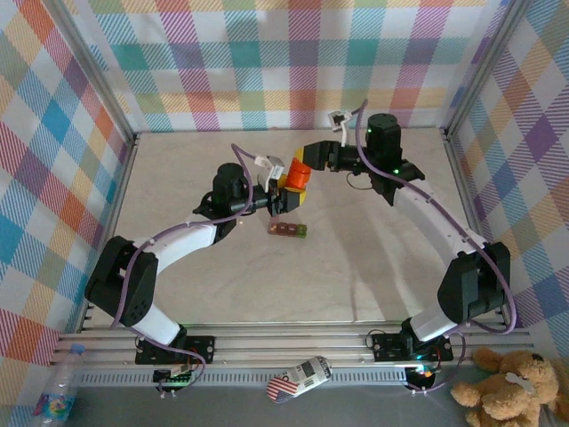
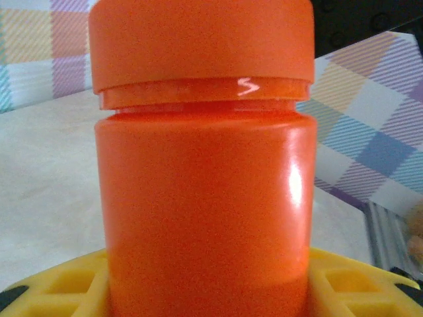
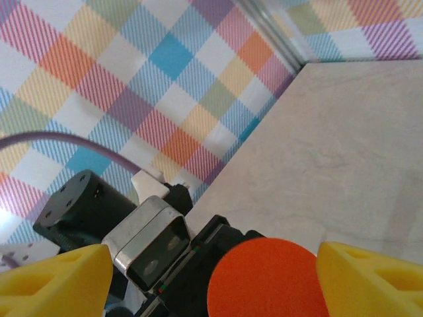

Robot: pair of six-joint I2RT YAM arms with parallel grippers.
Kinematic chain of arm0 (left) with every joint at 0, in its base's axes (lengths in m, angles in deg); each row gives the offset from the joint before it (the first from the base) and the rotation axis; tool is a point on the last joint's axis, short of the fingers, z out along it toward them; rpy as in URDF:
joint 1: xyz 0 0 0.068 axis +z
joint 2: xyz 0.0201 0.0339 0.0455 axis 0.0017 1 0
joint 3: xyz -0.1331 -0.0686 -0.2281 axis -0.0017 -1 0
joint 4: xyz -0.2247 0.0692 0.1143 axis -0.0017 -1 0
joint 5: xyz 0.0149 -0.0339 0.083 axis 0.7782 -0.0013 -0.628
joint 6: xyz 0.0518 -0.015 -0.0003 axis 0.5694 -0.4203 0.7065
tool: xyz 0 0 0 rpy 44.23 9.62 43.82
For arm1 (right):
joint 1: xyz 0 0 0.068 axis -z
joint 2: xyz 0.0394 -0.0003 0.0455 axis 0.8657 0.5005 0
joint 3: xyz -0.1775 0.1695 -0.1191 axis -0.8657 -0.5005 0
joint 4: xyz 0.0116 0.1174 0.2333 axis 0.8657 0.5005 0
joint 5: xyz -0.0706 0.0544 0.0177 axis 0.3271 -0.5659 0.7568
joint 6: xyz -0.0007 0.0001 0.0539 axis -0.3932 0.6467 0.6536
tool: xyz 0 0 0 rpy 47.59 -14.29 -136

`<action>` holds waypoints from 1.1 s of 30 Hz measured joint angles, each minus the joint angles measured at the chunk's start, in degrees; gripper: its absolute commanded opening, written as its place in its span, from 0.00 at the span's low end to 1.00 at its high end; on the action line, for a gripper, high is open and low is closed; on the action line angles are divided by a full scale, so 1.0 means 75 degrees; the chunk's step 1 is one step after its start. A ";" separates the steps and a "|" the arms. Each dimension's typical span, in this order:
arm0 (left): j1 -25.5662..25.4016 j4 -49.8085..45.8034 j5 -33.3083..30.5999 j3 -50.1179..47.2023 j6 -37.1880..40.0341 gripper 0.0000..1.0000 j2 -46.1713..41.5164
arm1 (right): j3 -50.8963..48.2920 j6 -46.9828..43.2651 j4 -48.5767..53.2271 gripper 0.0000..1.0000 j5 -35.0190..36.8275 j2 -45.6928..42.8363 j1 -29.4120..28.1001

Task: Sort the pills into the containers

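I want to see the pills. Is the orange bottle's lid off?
No, the lid sits closed on the orange bottle.

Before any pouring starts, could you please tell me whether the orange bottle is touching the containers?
Apart: the top view shows a clear gap between the orange bottle and the containers.

Both the left arm (image 1: 178, 242) and the right arm (image 1: 436, 221) have smooth white curved link shells between bulky black joint housings (image 1: 120, 277). A thin purple cable (image 3: 39, 137) trails along each. Small green lights (image 1: 367, 133) glow on the right arm's black wrist block. The bright yellow plastic fingers (image 3: 377, 277) have recessed pockets
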 measured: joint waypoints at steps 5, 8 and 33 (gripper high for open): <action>0.0000 -0.0047 0.0309 0.0023 -0.0087 0.00 0.0000 | 0.0073 -0.0192 0.0079 0.72 -0.0029 0.0085 -0.0108; 0.0000 -0.0050 0.0373 0.0023 -0.0137 0.00 0.0000 | 0.0073 -0.0216 0.0111 0.71 -0.0029 0.0093 -0.0108; 0.0000 -0.0420 0.0501 0.0035 -0.0102 0.00 -0.0038 | -0.0117 -0.0615 0.0918 0.72 0.0720 0.0152 -0.0096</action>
